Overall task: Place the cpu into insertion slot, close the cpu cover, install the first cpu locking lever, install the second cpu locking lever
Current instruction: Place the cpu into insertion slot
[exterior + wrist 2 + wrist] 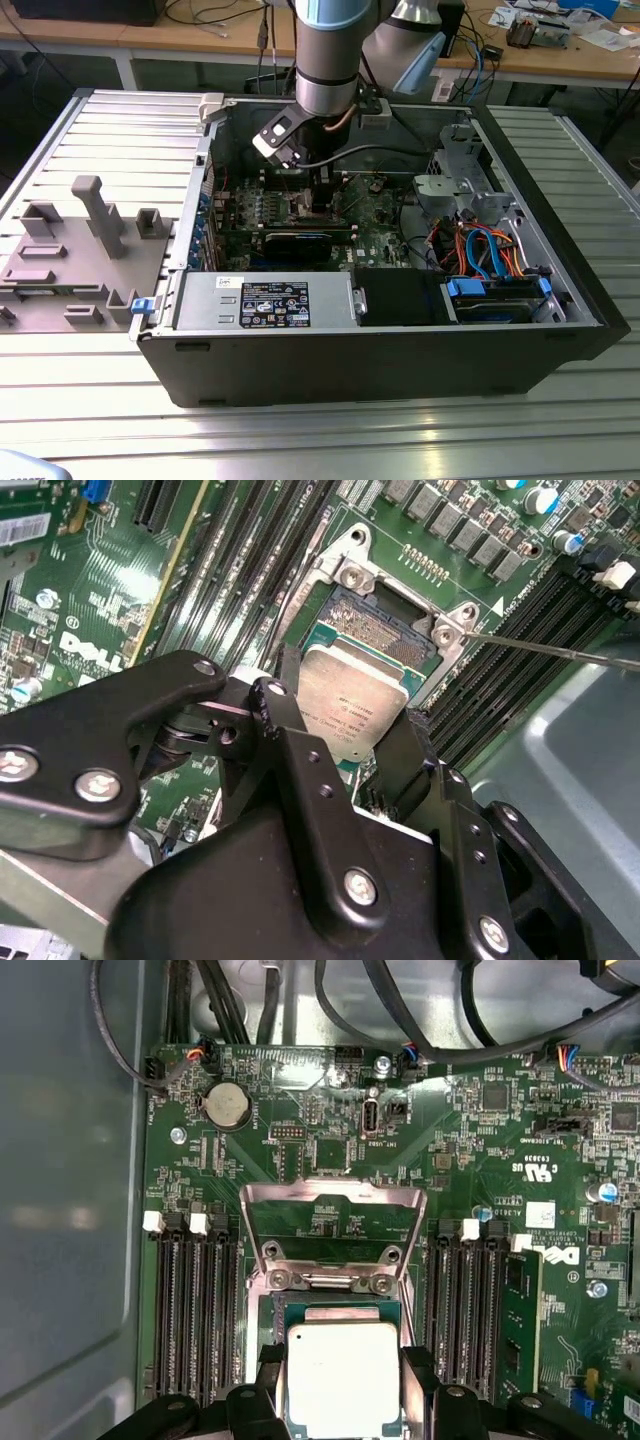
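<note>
The open computer case [380,350] takes in the arm [330,60] from above. Its fingers [290,740] are clamped on the cpu [343,1375], held over the insertion slot [385,630]. The cpu cover [330,1222] stands raised open just beside the slot.

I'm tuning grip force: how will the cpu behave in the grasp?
The cpu looks like a thin, rigid plate, so it is probably stiff and light. Its smooth metal top and thin edges, pinched by the end effector, may slip or tilt. The insertion slot shows exposed contacts, so sideways pushing seems risky.
</note>
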### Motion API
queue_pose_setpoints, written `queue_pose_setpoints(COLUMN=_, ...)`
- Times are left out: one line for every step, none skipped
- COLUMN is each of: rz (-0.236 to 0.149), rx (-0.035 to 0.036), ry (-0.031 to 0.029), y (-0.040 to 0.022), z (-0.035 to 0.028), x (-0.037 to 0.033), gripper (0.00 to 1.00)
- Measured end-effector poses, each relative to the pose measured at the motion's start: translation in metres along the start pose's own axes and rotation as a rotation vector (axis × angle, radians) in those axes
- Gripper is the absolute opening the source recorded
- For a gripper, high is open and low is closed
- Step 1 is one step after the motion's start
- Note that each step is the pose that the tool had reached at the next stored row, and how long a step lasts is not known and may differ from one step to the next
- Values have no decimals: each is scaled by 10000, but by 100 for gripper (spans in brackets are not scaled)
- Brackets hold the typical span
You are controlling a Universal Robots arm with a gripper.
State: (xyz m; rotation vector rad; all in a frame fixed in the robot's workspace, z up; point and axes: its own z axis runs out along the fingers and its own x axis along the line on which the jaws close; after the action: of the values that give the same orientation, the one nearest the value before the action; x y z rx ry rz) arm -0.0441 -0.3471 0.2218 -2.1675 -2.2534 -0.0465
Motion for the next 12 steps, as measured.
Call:
queue_pose_setpoints(rz=28, rx=-1, ry=0, y=-7, z=7, x=0, gripper=55)
queue_pose_setpoints(rz=59, rx=-2, ry=0, y=-14, z=13, x=0, gripper=55)
queue_pose_setpoints(rz=100, rx=-3, ry=-2, y=-19, z=21, x=0, gripper=55)
queue_pose_setpoints(rz=134, rx=-4, ry=-1, y=-21, z=28, x=0, gripper=55)
queue_pose_setpoints(rz=176, rx=-6, ry=-2, y=-22, z=35, x=0, gripper=55)
queue_pose_setpoints(rz=206, rx=-6, ry=-3, y=-23, z=39, x=-1, gripper=55)
queue_pose_setpoints(rz=238, rx=-7, ry=-4, y=-24, z=43, x=-1, gripper=55)
queue_pose_setpoints(rz=257, rx=-8, ry=-4, y=-24, z=46, x=-1, gripper=55)
queue_pose_setpoints(rz=303, rx=-10, ry=-3, y=-24, z=54, x=0, gripper=55)
queue_pose_setpoints(rz=356, rx=-11, ry=-4, y=-24, z=61, x=-1, gripper=55)
queue_pose_setpoints(rz=389, rx=-12, ry=-5, y=-24, z=66, x=-1, gripper=55)
queue_pose_setpoints(rz=400, rx=-13, ry=-5, y=-24, z=68, x=-1, gripper=55)
